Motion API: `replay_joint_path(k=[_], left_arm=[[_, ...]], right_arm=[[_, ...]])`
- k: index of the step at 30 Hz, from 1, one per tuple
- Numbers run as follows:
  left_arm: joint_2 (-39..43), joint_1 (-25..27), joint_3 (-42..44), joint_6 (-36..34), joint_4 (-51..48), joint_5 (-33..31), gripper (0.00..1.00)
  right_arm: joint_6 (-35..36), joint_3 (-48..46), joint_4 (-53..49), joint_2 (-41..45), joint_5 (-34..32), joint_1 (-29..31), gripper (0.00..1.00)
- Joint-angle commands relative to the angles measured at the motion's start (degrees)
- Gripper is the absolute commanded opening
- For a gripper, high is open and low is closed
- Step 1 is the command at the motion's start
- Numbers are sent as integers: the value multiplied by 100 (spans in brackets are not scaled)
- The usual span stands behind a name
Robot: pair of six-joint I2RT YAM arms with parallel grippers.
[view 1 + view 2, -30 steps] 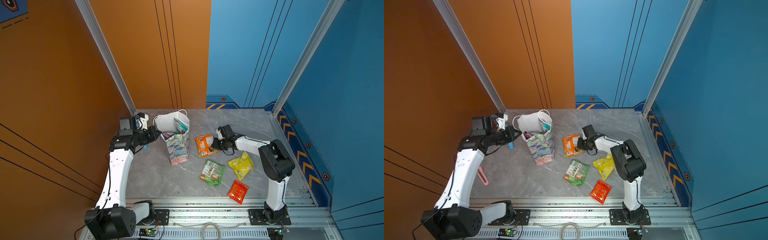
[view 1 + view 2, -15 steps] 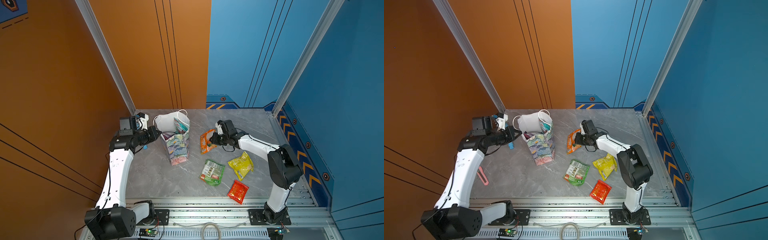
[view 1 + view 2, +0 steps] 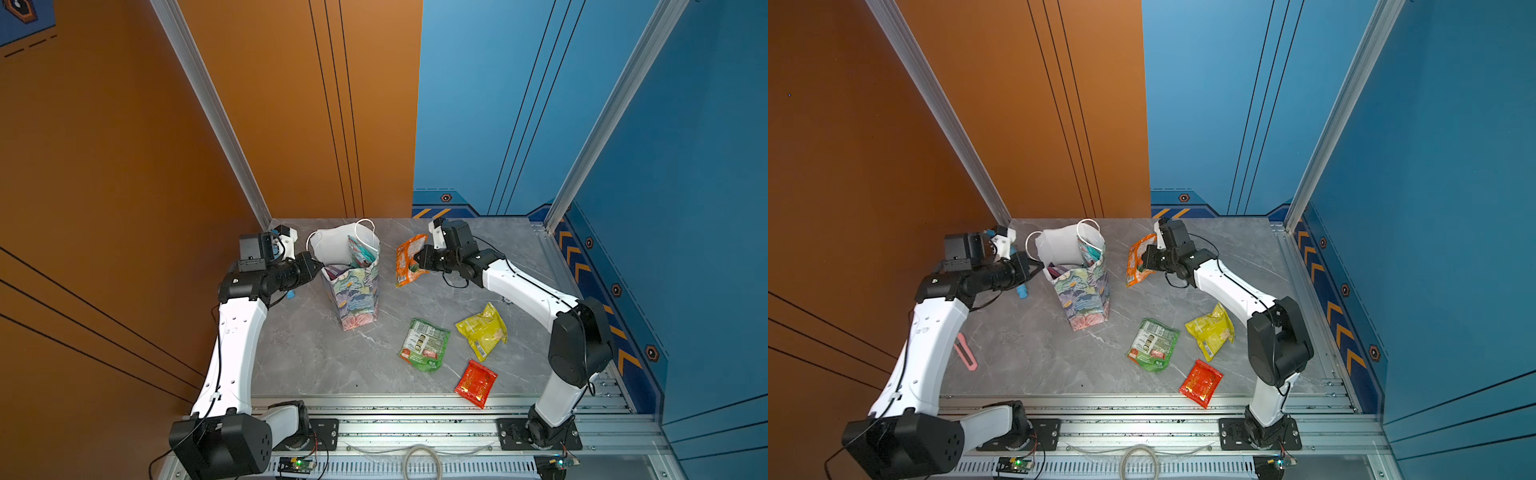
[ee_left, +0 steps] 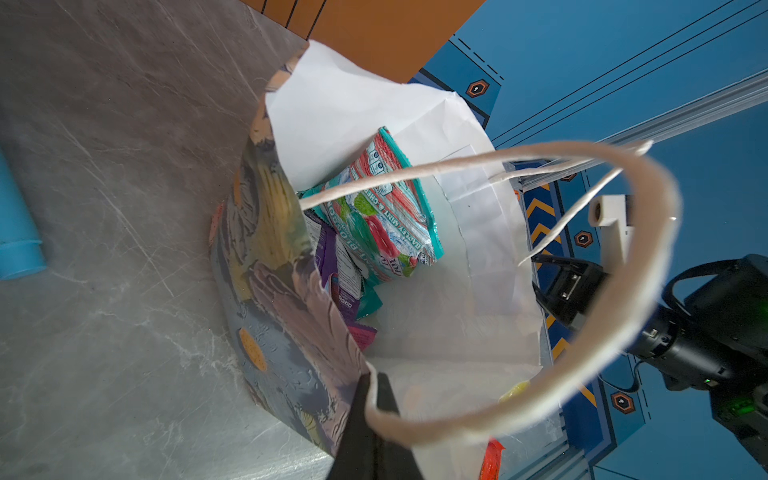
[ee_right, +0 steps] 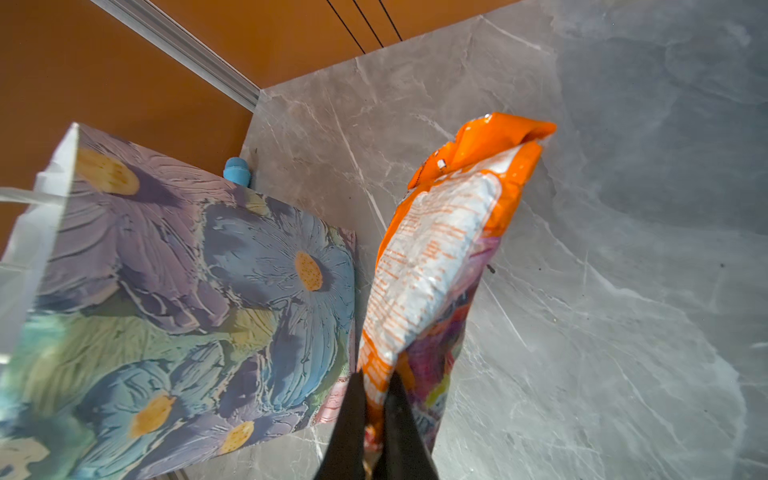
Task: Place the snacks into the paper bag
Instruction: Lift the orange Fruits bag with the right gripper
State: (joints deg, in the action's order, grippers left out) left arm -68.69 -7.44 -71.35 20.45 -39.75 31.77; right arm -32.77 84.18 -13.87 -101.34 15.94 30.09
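Up and toward the bag over the last second: the right gripper (image 3: 417, 262) has raised the orange snack packet (image 3: 408, 258), which lay flat on the table (image 3: 307, 357) before. I read the jaws as clamped narrow on one end of it. The wrist view shows both black fingers (image 5: 349, 415) pinching the packet edge, with the rest dangling away from them. It hangs just beside the floral paper bag (image 3: 358, 297), on its right in both top views, not over the mouth. I can't tell if its lower tip clears the table.

The left gripper (image 3: 318, 266) hasn't shifted: closed tight on the bag's rim where the white cord handle (image 4: 648, 249) starts. The bag is upright with its mouth open. Inside, a teal packet (image 4: 382, 208) leans on the white wall and a purple packet (image 4: 330, 266) sits lower.

Loose on the table, well apart from the bag:
- green packet (image 3: 424, 344)
- yellow packet (image 3: 482, 330)
- red packet (image 3: 476, 382)

A light-blue cylinder (image 3: 1021, 291) lies near the left gripper. A pink tool (image 3: 965, 351) lies beside the left arm.
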Motion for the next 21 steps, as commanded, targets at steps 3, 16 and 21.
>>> replay_joint_path(k=[3,16,21], left_arm=[[37,18,-30,-58,182,214,0],[40,59,-26,-3,204,215,0],[57,60,-20,7,204,189,0]], right_arm=[[245,588,-115,413,-230,28,0],[392,2352,-85,137,-239,175,0],[395,3037,-58,-144,-217,358,0]])
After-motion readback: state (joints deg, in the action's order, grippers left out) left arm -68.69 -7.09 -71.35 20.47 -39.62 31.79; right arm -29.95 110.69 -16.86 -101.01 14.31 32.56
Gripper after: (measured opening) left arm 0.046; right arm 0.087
